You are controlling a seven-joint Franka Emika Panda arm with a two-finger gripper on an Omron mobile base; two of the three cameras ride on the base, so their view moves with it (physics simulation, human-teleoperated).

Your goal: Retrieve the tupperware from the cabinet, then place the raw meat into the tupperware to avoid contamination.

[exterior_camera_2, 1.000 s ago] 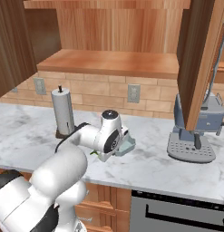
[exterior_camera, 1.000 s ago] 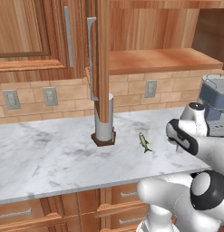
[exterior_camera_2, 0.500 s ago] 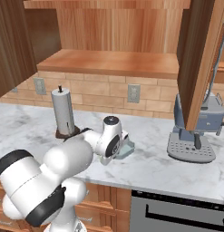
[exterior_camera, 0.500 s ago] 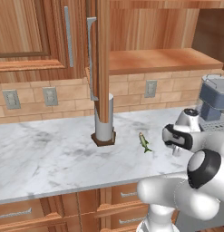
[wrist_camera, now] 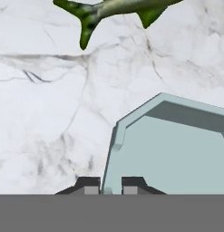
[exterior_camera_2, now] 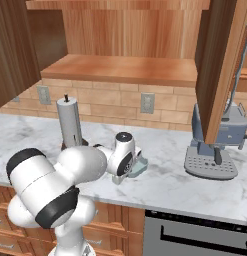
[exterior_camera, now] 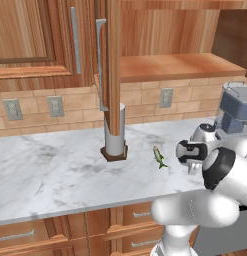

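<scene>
Our two dark fingertips [wrist_camera: 88, 186] stood close together at the bottom of the hand view, pinched on the near wall of the tupperware [wrist_camera: 177, 149], whose thin rim ran up between them. The gripper [wrist_camera: 111, 186] was thus clamped on the pale blue-grey tub, which we held low over the white marble counter [wrist_camera: 45, 127]. From the right base view, the tub [exterior_camera_2: 138, 165] showed just beyond the arm's wrist, near the counter's front part. Past the tub's far rim in the hand view lay the raw meat [wrist_camera: 111, 10], a greenish fish-shaped piece, resting on the marble apart from the tub. In the left base view, the fish [exterior_camera: 158, 156] lay on the counter between our arm and a grey paper towel roll [exterior_camera: 115, 132] on its dark base. Above the counter hung the reddish-brown cabinet [exterior_camera_2: 125, 67], its doors swung open and its shelf bare wood. A grey-blue coffee machine [exterior_camera_2: 215, 145] sat further right on the counter.
</scene>
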